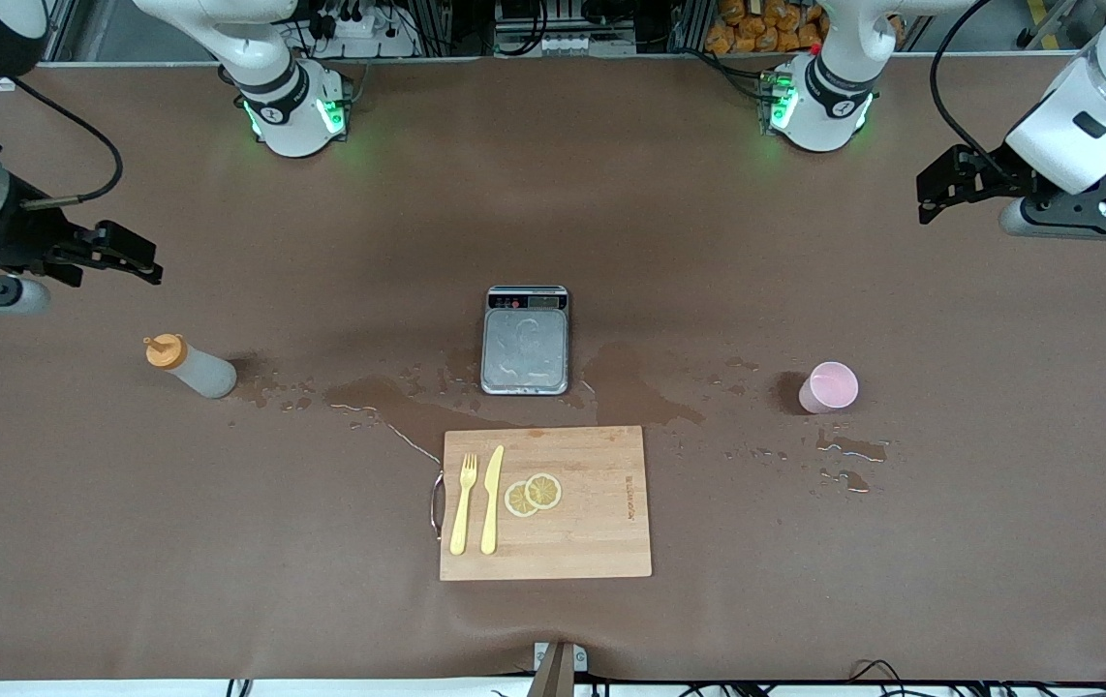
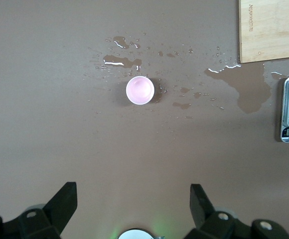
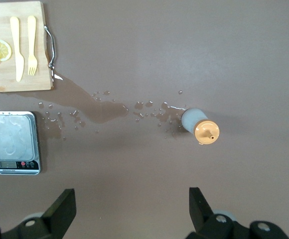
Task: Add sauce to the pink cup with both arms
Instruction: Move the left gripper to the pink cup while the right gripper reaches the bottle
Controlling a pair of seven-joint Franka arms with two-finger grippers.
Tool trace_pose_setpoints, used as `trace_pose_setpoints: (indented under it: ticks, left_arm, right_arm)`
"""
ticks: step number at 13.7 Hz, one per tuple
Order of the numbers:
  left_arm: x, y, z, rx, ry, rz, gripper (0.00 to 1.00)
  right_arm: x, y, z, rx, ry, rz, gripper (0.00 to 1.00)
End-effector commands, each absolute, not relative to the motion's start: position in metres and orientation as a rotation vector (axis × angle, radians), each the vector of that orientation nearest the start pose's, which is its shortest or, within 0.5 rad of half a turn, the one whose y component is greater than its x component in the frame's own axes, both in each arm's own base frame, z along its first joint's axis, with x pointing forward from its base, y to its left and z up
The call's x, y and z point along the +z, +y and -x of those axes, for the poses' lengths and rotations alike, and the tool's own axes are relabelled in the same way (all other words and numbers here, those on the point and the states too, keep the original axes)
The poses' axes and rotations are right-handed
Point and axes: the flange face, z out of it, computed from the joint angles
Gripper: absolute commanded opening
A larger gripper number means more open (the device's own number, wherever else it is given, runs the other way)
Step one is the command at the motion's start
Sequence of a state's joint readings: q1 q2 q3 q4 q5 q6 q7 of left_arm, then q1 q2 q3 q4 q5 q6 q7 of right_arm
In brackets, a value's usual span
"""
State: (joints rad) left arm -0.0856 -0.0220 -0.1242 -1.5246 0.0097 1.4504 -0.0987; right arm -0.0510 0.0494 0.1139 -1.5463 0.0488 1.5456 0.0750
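Left gripper (image 2: 133, 203) raised over bare table at left arm's end, fingers (image 2: 65, 199) spread wide, holding nothing, touching nothing. Right gripper (image 3: 132, 204) raised at right arm's end, jaws likewise wide apart, empty. Sauce (image 1: 191, 367) upright on table near right gripper, beside spilled puddles (image 1: 388, 397). Pink cup (image 1: 829, 387) upright toward left arm's end; scale (image 1: 525, 339) between the 2, cutting board (image 1: 545, 503) nearer camera

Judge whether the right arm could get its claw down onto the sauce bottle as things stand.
Probably yes: the sauce bottle stands alone at that arm's end of the table, nothing beside it, and the open right claw hangs high above the table.
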Motion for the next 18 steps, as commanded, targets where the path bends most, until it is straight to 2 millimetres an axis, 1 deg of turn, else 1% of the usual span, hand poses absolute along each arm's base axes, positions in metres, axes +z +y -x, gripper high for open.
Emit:
trace_pose_setpoints:
  ticks: [1, 4, 5, 6, 7, 8, 9, 11, 12, 14, 15, 16, 18]
  left_arm:
    - [0.653, -0.109, -0.524, 0.070, 0.172, 3.114, 1.00]
    - [0.652, -0.110, -0.525, 0.065, 0.175, 3.114, 1.00]
    - [0.652, -0.109, -0.526, 0.067, 0.172, 3.112, 1.00]
    - [0.651, -0.110, -0.526, 0.068, 0.176, 3.107, 1.00]
    - [0.651, -0.110, -0.526, 0.064, 0.179, 3.100, 1.00]
    - [0.650, -0.111, -0.526, 0.067, 0.185, 3.095, 1.00]
    - [0.650, -0.110, -0.527, 0.068, 0.183, 3.095, 1.00]
    - [0.649, -0.107, -0.527, 0.072, 0.173, 3.103, 1.00]
    - [0.648, -0.105, -0.528, 0.076, 0.166, 3.108, 1.00]
    - [0.643, -0.094, -0.534, 0.085, 0.134, 3.115, 1.00]
    - [0.644, -0.089, -0.538, 0.053, 0.121, 3.122, 1.00]
    - [0.639, -0.085, -0.544, 0.050, 0.107, 3.125, 1.00]
    - [0.617, -0.080, -0.559, 0.079, 0.095, 3.126, 1.00]
  right_arm:
    - [0.611, 0.034, -0.565, 0.083, 0.030, 3.093, 1.00]
    - [0.607, 0.032, -0.566, 0.090, 0.037, 3.093, 1.00]
    - [0.602, 0.025, -0.571, 0.094, 0.059, 3.086, 1.00]
    - [0.590, 0.012, -0.579, 0.119, 0.100, 3.078, 1.00]
    - [0.586, 0.002, -0.585, 0.123, 0.124, 3.069, 1.00]
    - [0.585, -0.010, -0.587, 0.124, 0.154, 3.062, 1.00]
    - [0.582, -0.018, -0.588, 0.131, 0.176, 3.062, 1.00]
    - [0.569, -0.030, -0.592, 0.173, 0.240, 3.059, 1.00]
    - [0.565, -0.041, -0.593, 0.187, 0.285, 3.063, 1.00]
    - [0.561, -0.078, -0.590, 0.195, 0.355, 3.051, 1.00]
    - [0.553, -0.101, -0.590, 0.209, 0.398, 3.030, 1.00]
    - [0.544, -0.121, -0.590, 0.233, 0.448, 3.005, 1.00]
    - [0.529, -0.139, -0.587, 0.304, 0.500, 2.984, 1.00]
